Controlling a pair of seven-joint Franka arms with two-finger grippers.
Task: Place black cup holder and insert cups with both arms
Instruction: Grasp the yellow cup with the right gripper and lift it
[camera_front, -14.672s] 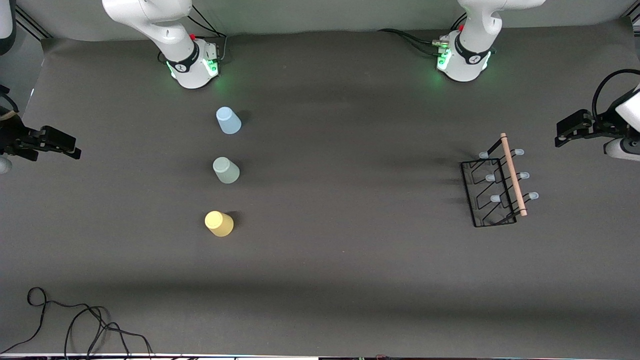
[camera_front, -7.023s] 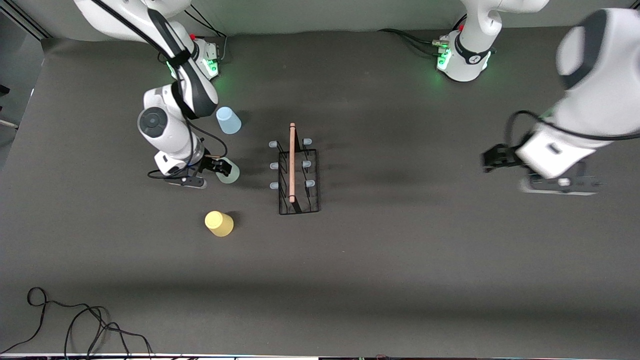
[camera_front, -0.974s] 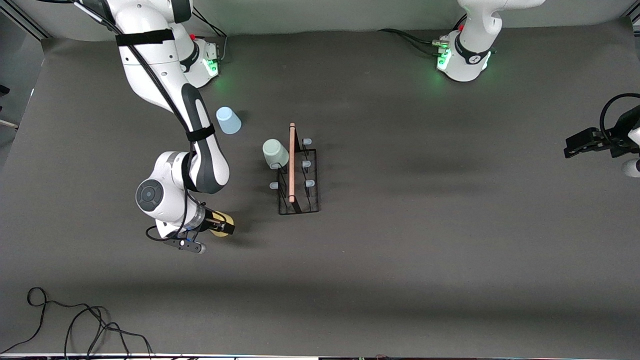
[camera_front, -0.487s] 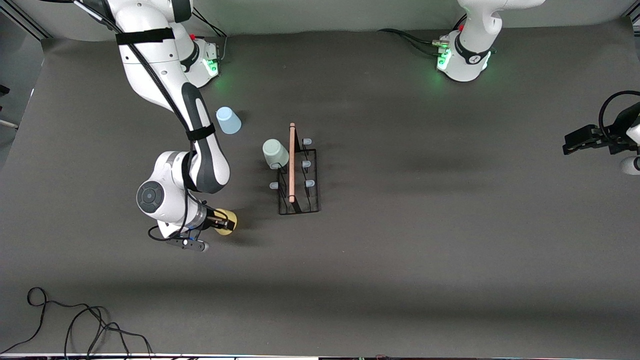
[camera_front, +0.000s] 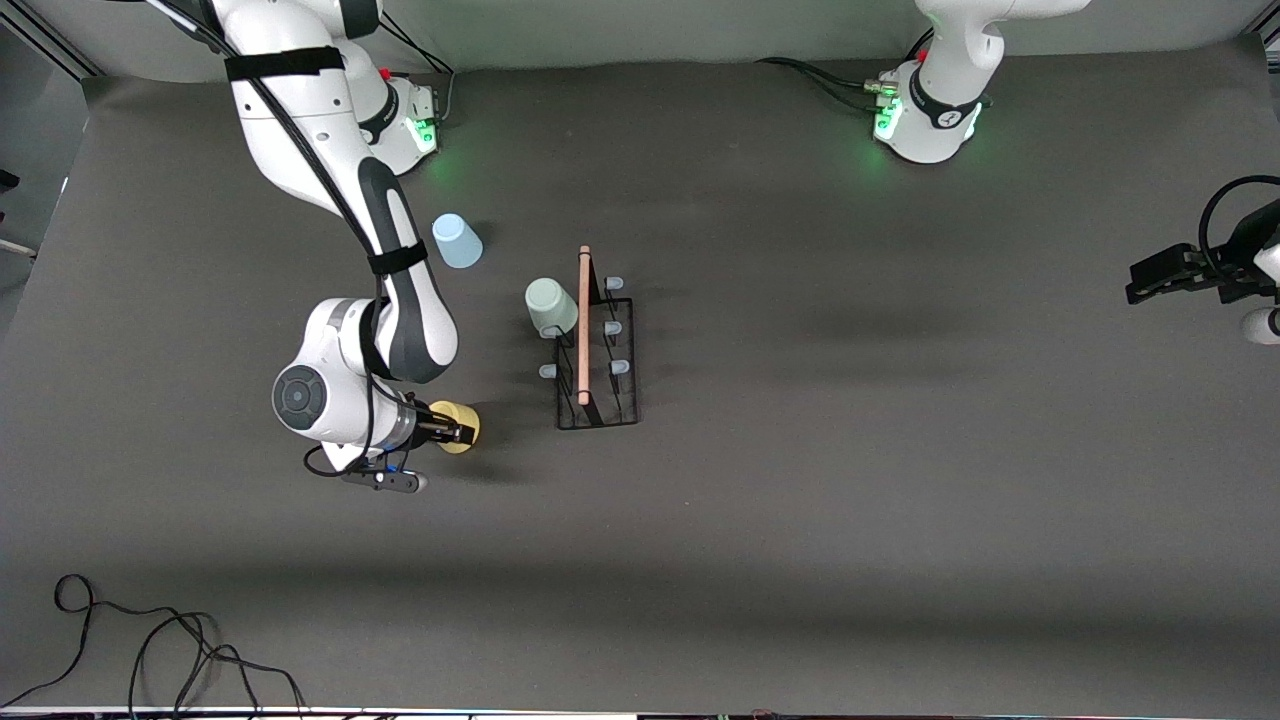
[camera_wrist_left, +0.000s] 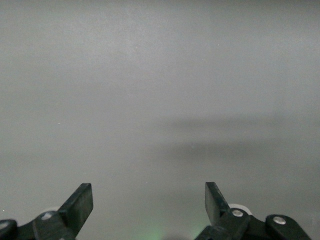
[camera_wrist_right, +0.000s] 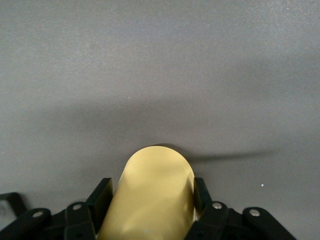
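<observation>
The black cup holder stands mid-table with its wooden rod handle on top. The pale green cup hangs on a peg on the side toward the right arm's end. The light blue cup stands upside down on the table, farther from the front camera. My right gripper is shut on the yellow cup, held tilted just above the table; it fills the right wrist view between the fingers. My left gripper waits open and empty at the left arm's end.
A black cable lies coiled at the table's near corner at the right arm's end. The arms' green-lit bases stand along the edge farthest from the front camera.
My right gripper has lifted the yellow cup and carried it a little toward the cup holder. The left arm has barely moved.
</observation>
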